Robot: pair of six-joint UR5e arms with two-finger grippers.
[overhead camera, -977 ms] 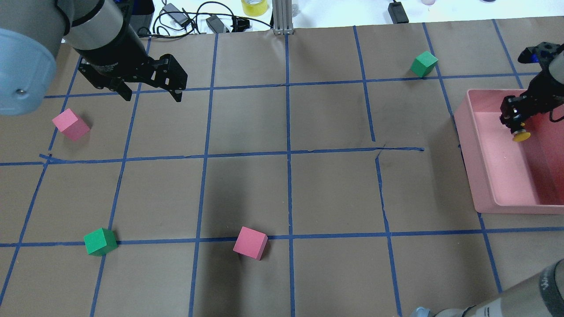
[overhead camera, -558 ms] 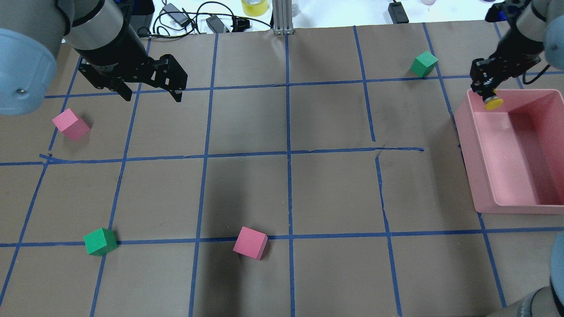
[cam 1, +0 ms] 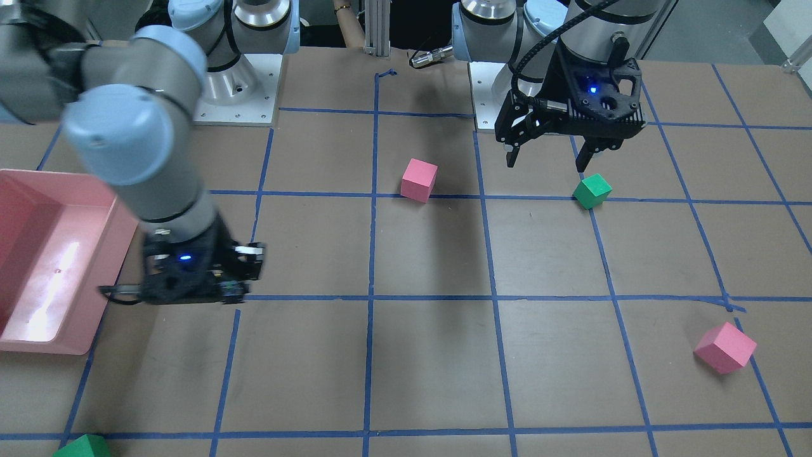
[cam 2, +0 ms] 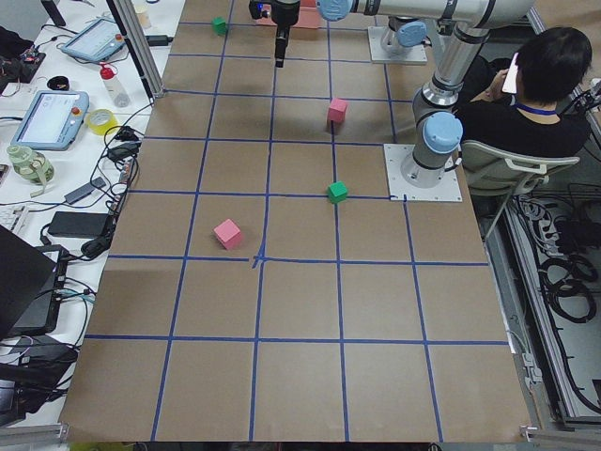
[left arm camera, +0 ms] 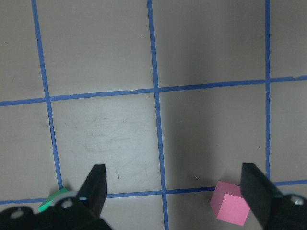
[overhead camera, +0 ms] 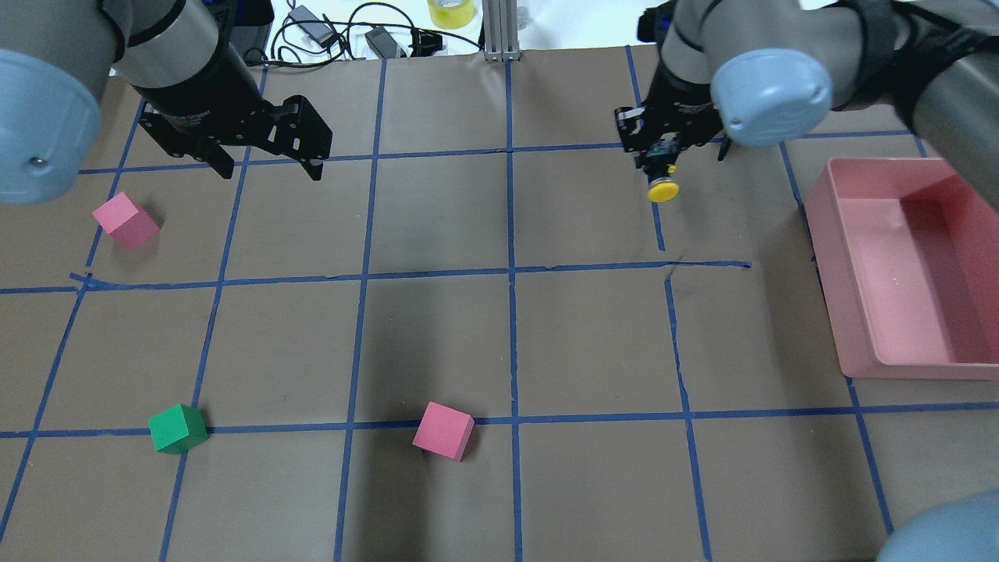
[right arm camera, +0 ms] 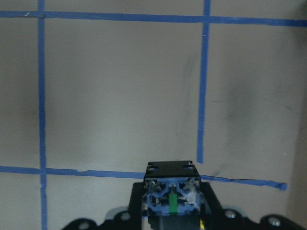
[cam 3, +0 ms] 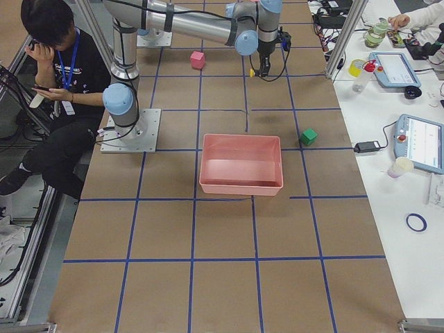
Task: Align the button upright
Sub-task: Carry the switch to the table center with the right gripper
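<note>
Tightly pinched in the right gripper [overhead camera: 659,162], the button [overhead camera: 663,190], yellow cap past its tips.

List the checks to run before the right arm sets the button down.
1. Right gripper shut on button: ok.
2. Button out of the pink bin, over the table: ok.
3. Yellow cap up: not ok; the wrist view shows the base toward the camera, cap behind it.
4. Left gripper open, far off: ok.
5. Green cube apart from button: ok.
6. Height above table: still high.
</note>
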